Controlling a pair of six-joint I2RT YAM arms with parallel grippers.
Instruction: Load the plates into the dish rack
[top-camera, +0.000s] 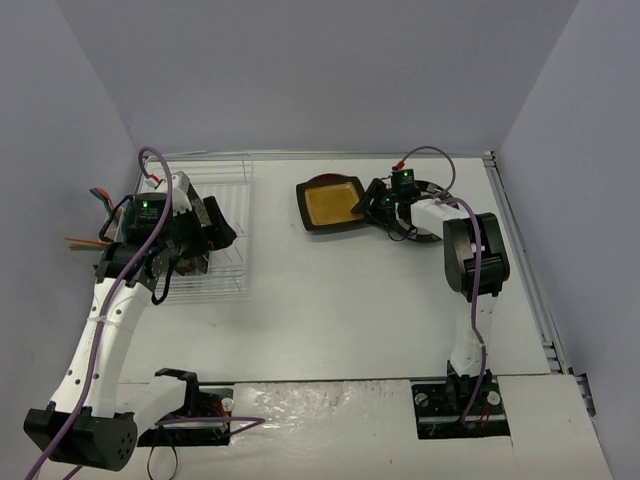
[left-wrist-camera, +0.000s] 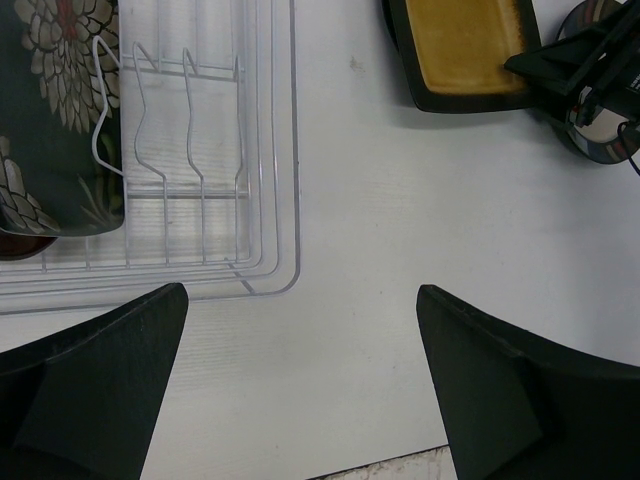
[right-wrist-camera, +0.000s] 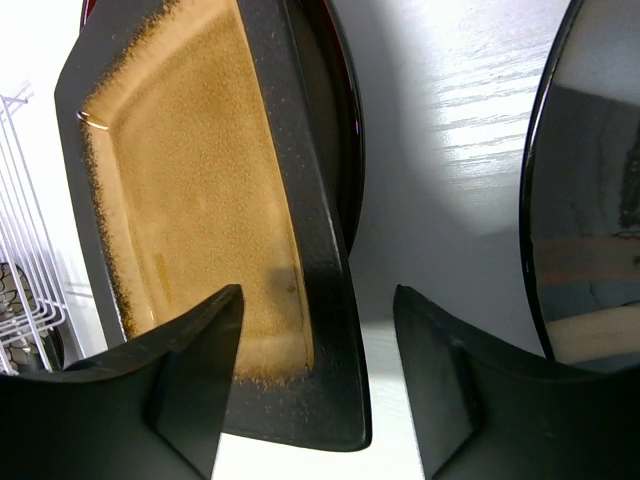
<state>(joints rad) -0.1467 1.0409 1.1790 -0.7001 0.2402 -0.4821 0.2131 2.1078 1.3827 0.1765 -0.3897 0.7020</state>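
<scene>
The black square plate with a yellow centre (top-camera: 331, 203) lies at the back middle of the table, resting on a dark red-rimmed round plate (right-wrist-camera: 345, 110). My right gripper (right-wrist-camera: 318, 295) is open. Its jaws straddle the square plate's (right-wrist-camera: 200, 190) right rim, one finger over the yellow centre and one outside, with a gap on the outer side. The white wire dish rack (top-camera: 228, 190) stands at the left. A black white-flowered plate (left-wrist-camera: 50, 120) stands in the rack (left-wrist-camera: 200, 200). My left gripper (left-wrist-camera: 303, 300) is open and empty over the table by the rack's corner.
Another dark glossy round plate (right-wrist-camera: 590, 200) lies just right of the right gripper and also shows in the left wrist view (left-wrist-camera: 600, 125). A utensil holder with sticks (top-camera: 100, 225) is on the rack's left side. Grey walls close in the table.
</scene>
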